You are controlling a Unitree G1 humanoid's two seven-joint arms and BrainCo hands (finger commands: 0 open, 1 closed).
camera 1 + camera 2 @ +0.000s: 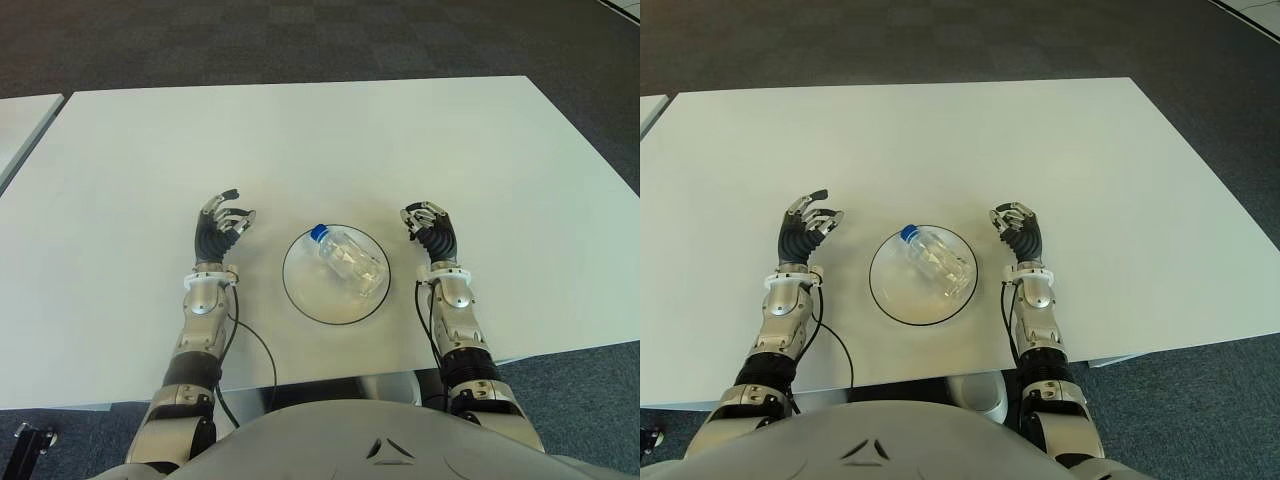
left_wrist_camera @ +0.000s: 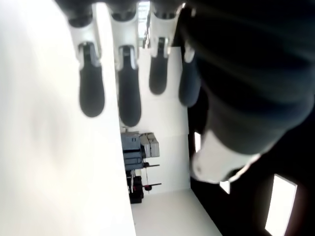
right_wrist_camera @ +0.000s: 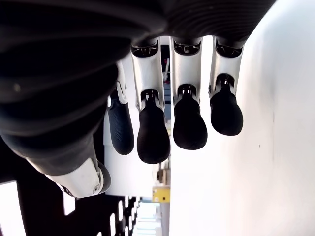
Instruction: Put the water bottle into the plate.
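Nearest the camera, the robot's grey torso fills the lower edge of the eye views, with both forearms reaching forward over the white table (image 1: 300,140). Between the two hands sits the plate (image 1: 300,297), a white round dish with a dark rim, and it serves as the landmark for everything else. Lying on its side inside the plate is the water bottle (image 1: 350,261), clear plastic, its blue cap pointing toward the plate's far left rim and its base toward the right rim.

Left of the plate, apart from its rim, shows the left hand (image 1: 220,232); its fingers (image 2: 91,88) are relaxed and loosely extended, with nothing between them. Right of the plate, also clear of the rim, shows the right hand (image 1: 430,228); its fingers (image 3: 152,130) hang gently bent and grasp nothing. Beyond the table's far edge lies dark carpet (image 1: 300,40).
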